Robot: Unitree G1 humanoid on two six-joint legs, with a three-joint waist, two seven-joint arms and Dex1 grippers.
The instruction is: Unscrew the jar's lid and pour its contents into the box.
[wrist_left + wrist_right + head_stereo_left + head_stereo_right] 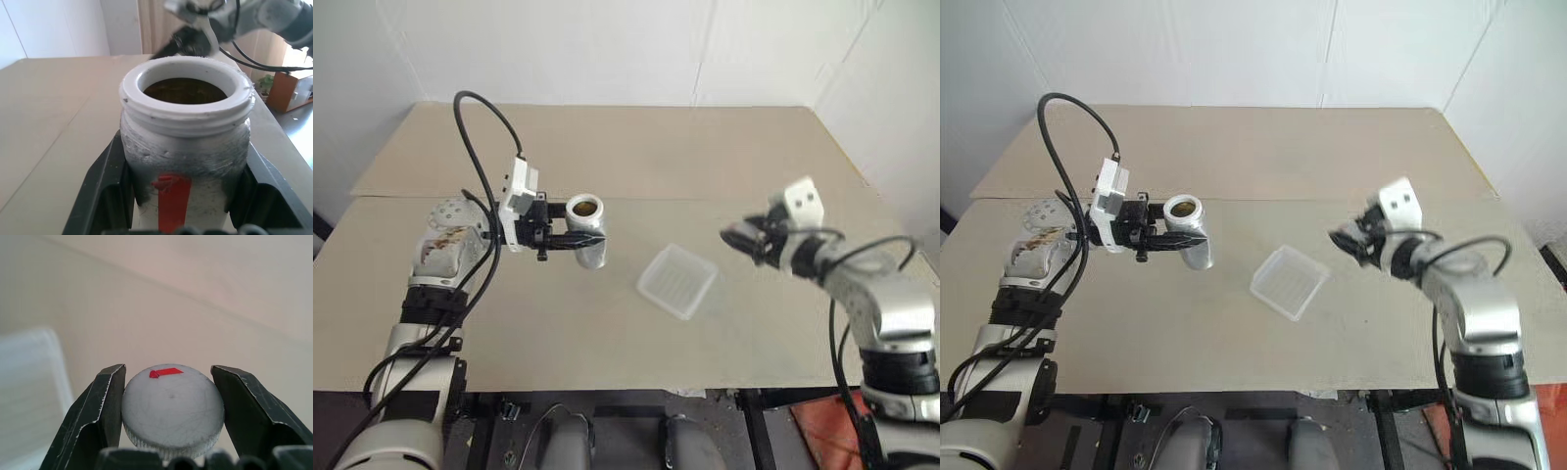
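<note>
from the head views: my left gripper (570,238) holds the small whitish cylindrical jar (587,235) upright above the left of the tan counter (607,323), black fingers closed around its body, the white-rimmed mouth open to the ceiling. the shallow square translucent white plastic box (677,281) lies on the counter just right of the jar and a little nearer to me, one corner toward me. my right gripper (744,238) hangs beyond the box's right side, apart from it.

left wrist view: the jar fills the space between my fingers (100,196), red mark facing the camera, and something brown (183,90) sits inside; i cannot make out its shape. the mouth is bare, so unscrewing looks done.

right wrist view: my right fingers (93,416) are clamped on the round flat grey lid (172,409), a red mark near its far edge, with the box's pale rim at the left.

the step in hand, as i judge it, is the pour. to do it well i should carry the jar's mouth over the middle of the box before tipping, then roll the wrist slowly so the small contents drop inside the low walls rather than skipping over them.

room: open counter lies all around the box, with its near edge close to me. the lid hand is best kept right, out of the jar's path.
</note>
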